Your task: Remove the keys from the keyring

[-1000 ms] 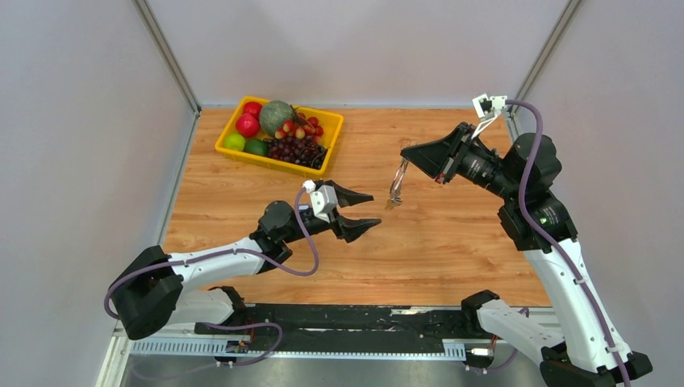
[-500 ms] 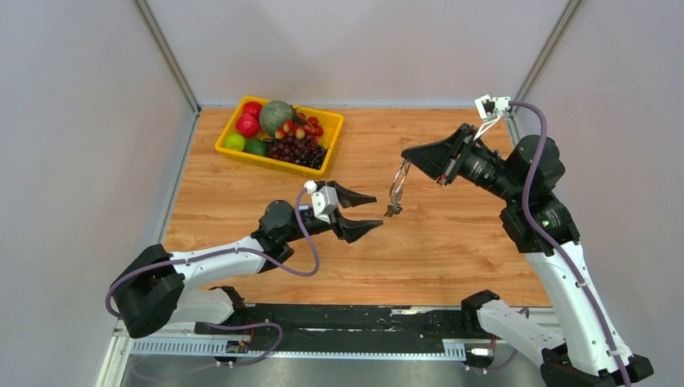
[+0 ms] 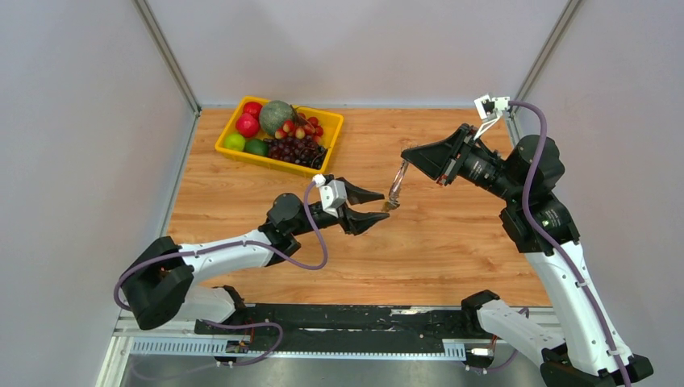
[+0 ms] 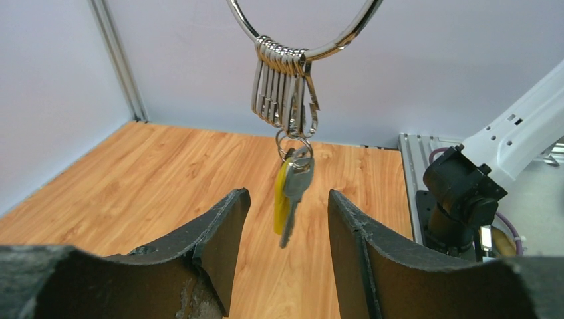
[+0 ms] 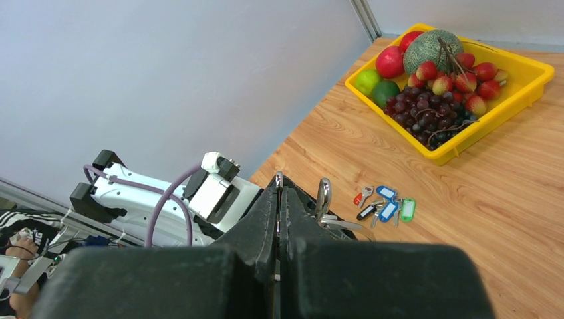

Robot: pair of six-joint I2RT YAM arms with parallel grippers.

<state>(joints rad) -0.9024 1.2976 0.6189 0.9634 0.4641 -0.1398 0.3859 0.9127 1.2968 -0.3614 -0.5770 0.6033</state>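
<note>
Right pincer [image 3: 406,160] is pressed fully shut on the top of the keyring [image 3: 397,182], holding it up off the surface [image 3: 452,242] so the load hangs free for the other arm. Left pincer [image 3: 380,206] sits just below and to the left of the keyring, fingers spread wide with nothing in them. Judged: lining up to close on a hanging key.

Yellow fruit tray [image 3: 228,134] is well apart from the keyring, far-left, not part of this step.

Left wrist view gives the detail the top view lacks:
- The keyring [image 4: 336,45] carries a tight bunch of silver snap clips [image 4: 282,93].
- A small split ring [image 4: 292,143] hangs under the clips.
- A silver key [image 4: 297,186] hangs from that split ring with a yellow piece [image 4: 282,199] beside it.
- Both dangle in the gap between the open left pincer [image 4: 286,196] fingers; contact cannot be told.

Right wrist view shows its own pincer [image 5: 279,199] closed on thin metal. It also shows loose keys [image 5: 382,205] with red, black, blue and green tags lying on the surface below the keyring, already off it. The top view does not show these, so several are done and at least one is left.
</note>
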